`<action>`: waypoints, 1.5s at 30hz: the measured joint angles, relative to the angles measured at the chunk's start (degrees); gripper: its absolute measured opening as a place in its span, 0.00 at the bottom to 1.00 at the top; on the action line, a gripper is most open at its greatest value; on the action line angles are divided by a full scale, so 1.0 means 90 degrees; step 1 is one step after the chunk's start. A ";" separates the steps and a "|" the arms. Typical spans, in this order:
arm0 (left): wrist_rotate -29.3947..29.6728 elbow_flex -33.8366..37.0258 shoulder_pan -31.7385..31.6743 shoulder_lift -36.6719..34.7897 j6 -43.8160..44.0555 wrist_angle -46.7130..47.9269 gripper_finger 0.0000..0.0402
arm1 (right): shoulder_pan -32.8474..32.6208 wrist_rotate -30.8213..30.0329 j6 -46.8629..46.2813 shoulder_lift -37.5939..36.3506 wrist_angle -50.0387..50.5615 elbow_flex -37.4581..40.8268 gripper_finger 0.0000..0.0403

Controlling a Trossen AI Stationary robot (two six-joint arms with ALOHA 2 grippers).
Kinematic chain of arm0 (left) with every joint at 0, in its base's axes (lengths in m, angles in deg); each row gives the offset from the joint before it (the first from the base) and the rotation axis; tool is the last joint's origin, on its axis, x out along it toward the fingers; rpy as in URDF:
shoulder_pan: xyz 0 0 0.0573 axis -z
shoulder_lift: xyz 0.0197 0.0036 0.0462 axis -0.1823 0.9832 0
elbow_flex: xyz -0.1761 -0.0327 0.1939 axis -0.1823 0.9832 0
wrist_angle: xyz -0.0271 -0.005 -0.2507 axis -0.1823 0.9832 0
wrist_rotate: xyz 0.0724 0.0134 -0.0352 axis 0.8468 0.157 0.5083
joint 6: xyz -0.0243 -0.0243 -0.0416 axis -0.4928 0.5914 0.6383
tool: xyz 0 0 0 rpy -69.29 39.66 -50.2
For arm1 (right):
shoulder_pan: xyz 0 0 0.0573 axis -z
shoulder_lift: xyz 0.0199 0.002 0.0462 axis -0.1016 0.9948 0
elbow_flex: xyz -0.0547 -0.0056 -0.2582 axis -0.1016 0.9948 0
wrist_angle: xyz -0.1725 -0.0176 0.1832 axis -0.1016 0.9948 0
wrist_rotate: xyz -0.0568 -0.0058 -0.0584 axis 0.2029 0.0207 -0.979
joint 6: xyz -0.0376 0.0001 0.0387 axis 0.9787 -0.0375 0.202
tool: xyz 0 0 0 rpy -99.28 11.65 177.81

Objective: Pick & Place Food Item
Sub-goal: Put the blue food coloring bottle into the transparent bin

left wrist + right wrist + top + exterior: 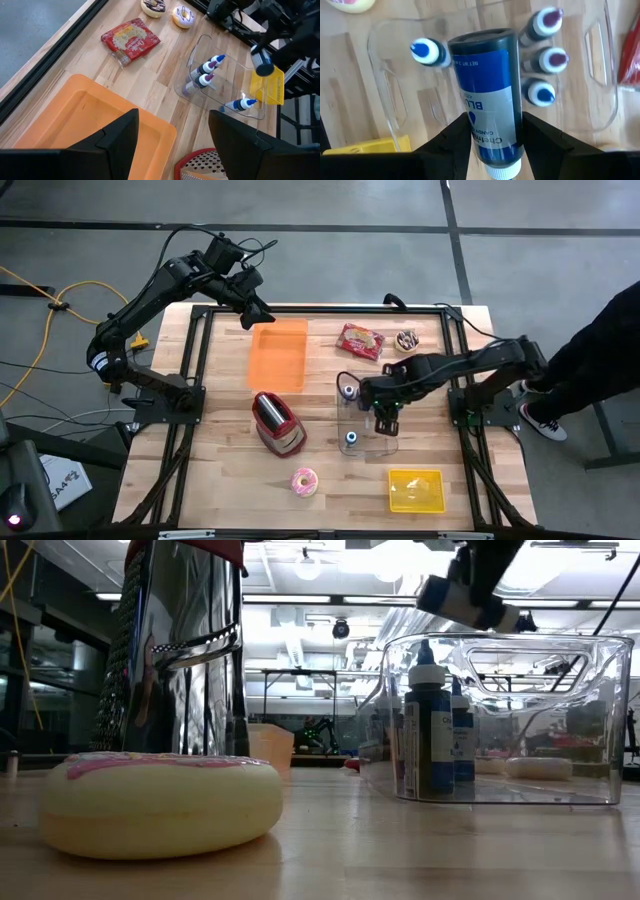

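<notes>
Between the right gripper (492,137) fingers, closed on it, a blue bottle (490,95) is hanging over the clear bin (365,425); crowded bottles below risk toppling. Left gripper (172,140) is waiting open.

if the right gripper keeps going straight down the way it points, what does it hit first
Likely the floor of the clear plastic bin: the right gripper, shut on a blue bottle, points into it beside the standing bottles. Depth is unclear.
</notes>
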 joint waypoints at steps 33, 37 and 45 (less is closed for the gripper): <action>0.0003 0.0000 0.0000 0.0056 -0.0277 -0.0561 0.58 | -0.0042 0.0007 0.0050 0.0076 -0.0008 -0.0085 0.37; 0.0001 0.0000 0.0023 0.0165 0.0054 -0.0816 0.58 | -0.0042 -0.0002 0.0055 0.0074 -0.0013 -0.0085 0.37; -0.0517 0.0000 0.0688 0.0493 0.0222 -0.0984 0.58 | -0.0040 -0.0025 0.0224 0.0074 -0.0407 -0.0085 0.37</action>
